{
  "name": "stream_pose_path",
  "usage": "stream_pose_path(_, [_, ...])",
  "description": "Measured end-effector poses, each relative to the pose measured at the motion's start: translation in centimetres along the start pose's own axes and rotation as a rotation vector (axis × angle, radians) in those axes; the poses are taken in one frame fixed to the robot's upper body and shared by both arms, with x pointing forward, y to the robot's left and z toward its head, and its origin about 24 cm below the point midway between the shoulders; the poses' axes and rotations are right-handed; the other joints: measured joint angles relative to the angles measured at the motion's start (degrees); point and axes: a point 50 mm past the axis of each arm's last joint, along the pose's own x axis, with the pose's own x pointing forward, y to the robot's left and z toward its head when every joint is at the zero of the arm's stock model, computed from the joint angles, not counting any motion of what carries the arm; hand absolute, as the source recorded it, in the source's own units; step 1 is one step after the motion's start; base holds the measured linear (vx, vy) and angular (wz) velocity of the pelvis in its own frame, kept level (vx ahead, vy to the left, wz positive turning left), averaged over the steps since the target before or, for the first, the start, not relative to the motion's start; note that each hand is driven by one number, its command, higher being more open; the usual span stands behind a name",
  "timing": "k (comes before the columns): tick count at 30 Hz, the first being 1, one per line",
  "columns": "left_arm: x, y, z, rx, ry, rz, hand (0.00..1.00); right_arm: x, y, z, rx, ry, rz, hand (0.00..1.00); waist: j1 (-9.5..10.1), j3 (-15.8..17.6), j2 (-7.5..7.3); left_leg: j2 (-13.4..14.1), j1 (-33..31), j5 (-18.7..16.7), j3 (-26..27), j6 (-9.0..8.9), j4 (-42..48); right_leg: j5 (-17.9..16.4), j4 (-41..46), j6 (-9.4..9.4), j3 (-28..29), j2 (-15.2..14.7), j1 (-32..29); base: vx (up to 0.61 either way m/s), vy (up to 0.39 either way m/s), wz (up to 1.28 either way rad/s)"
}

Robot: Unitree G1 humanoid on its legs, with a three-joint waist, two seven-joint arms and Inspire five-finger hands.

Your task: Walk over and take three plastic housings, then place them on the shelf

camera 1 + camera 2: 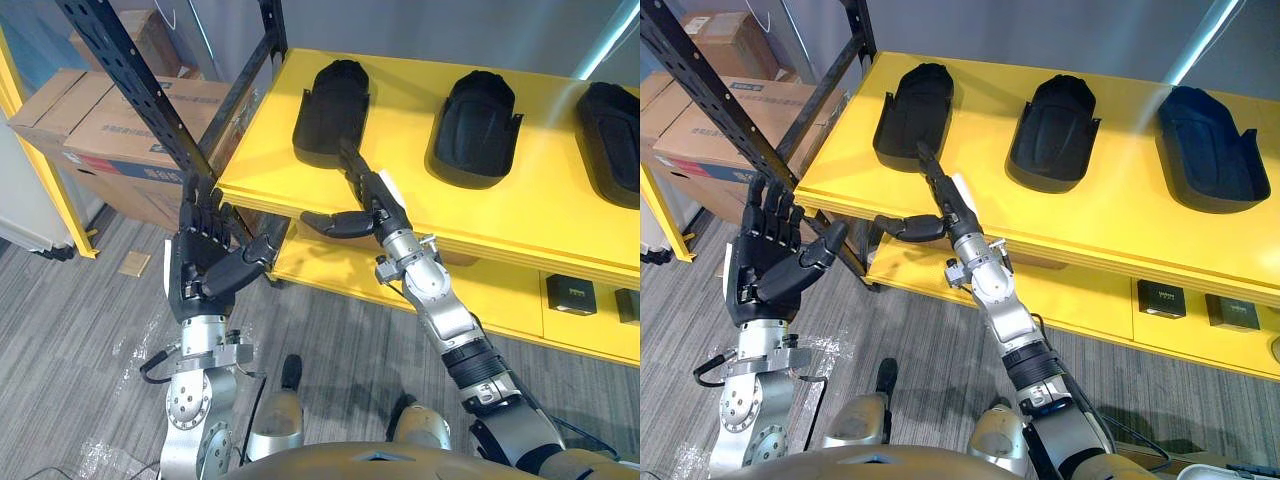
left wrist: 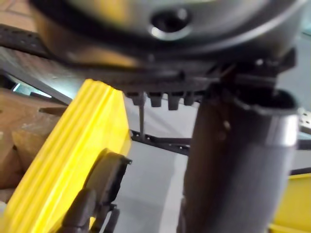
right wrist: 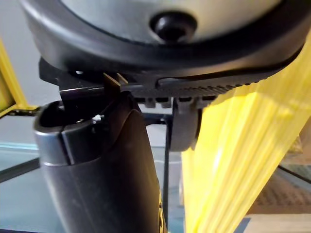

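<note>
Left hand [image 1: 205, 265] stands raised and empty nearest the robot, palm turned sideways and fingers straight, just beside the front-left corner of the yellow shelf [image 1: 560, 220]. The right hand [image 1: 385, 212] reaches over the shelf's front edge. Its fingers lie straight along the board and hold nothing, its thumb juts out sideways above the board's front edge, and its fingertips touch or nearly touch the near end of the left housing [image 1: 333, 105].

Beyond that, the middle housing [image 1: 478, 125] and the right housing [image 1: 612, 140] lie in a row with the first, well apart from one another and hollow side up. All three sit squarely on the top board.

With three plastic housings already on the shelf, the task appears to be at its last step, with the right hand either releasing the left housing or giving it a final nudge.

The next move likely calls for a straight pull back toward the body. The fingertips need to lift off the housing first so it is not dragged toward the edge.

On the lower shelf [image 1: 500, 290] sit small black boxes [image 1: 572, 295]. Cardboard boxes [image 1: 110, 130] are stacked past the black upright [image 1: 130, 80].
</note>
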Motion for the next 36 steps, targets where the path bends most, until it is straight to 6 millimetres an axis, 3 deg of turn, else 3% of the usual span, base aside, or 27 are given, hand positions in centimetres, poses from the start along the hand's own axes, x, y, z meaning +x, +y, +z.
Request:
stream_pose_path(10, [-0.1, 0.0, -0.1, -0.001, 0.006, 0.000, 1.00, 0.6, -0.4, 0.3, -0.022, -0.009, -0.064, 1.00, -0.11, 0.0, 0.08, 0.0, -0.4, 0.1, -0.1, -0.01, 0.0, 0.0, 0.0, 0.02, 0.0, 0.0, -0.2, 0.00, 0.000, 0.00])
stream_pose_path(19, [-0.2, -0.4, -0.5, -0.014, 0.024, -0.016, 1.00, -0.5, -2.9, 2.1, -0.024, -0.096, -0.220, 1.00, -1.06, 0.1, 0.04, 0.2, 0.8, -0.1, 2.2, -0.02, 0.0, 0.7, -0.6, 0.90, 2.1, 0.3, -0.2, 0.00, -0.003, -0.10])
stream_pose_path(21, [-0.1, -0.7, -0.6, -0.021, 0.029, -0.027, 1.00, -0.7, -3.2, 2.0, -0.024, -0.090, -0.231, 1.00, -1.81, 0.1, -0.06, 0.2, 1.1, -0.3, 2.8, -0.09, 0.0, 0.9, -0.7, 1.03, 2.7, 0.4, -0.3, -0.02, -0.003, -0.13])
stream_pose_path(27, [0.3, -1.2, -0.6, -0.031, 0.016, -0.045, 1.00, -1.6, -3.4, 0.9, -0.019, -0.047, -0.246, 1.00, -1.99, 0.3, -0.19, 0.4, 1.4, -1.2, 4.2, -0.09, 0.4, 1.5, -1.8, 1.26, 4.0, 0.7, -0.2, 0.00, -0.002, -0.12])
stream_pose_path(36, [0.4, -1.0, -1.0, -0.018, 0.043, -0.049, 1.00, -1.8, -4.0, 0.8, -0.021, -0.043, -0.269, 1.00, -2.01, 1.1, -0.59, 0.3, 1.4, -1.3, 4.5, -0.14, 0.2, 2.0, -2.6, 1.25, 4.2, 0.8, -0.1, 0.02, -0.003, -0.01])
